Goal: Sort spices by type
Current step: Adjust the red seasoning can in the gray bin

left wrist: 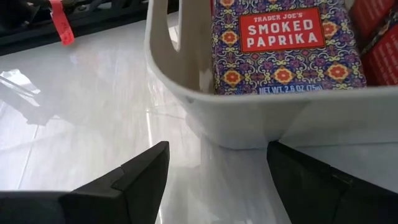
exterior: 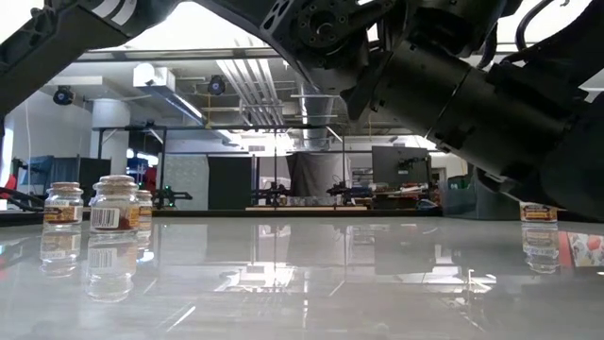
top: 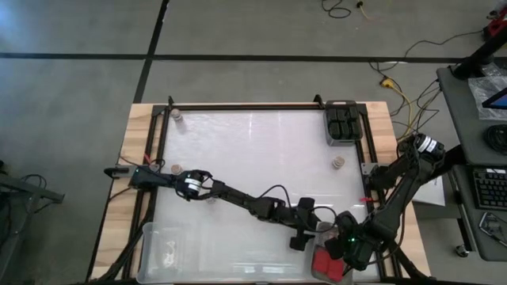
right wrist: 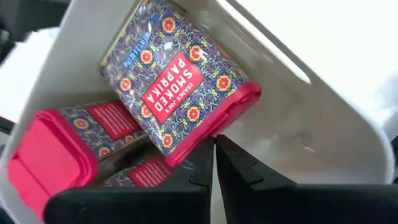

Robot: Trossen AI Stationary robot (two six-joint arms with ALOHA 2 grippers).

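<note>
Two grippers at the near-right bin (right wrist: 348,149): right gripper (right wrist: 214,163) clenched on nothing, poised over the bin's inside; left gripper (left wrist: 214,180) spread wide, empty, just outside the bin's wall. Inside the bin, three smoked paprika tins (right wrist: 174,81) with red lids, one tilted across the others. Far from that bin, black jars (top: 343,123) packed in a grey bin (top: 328,134). Loose on the counter (top: 253,150), round tan-lidded jars (exterior: 115,206). Left of the paprika bin, a clear bin (top: 150,237), contents hard to make out.
</note>
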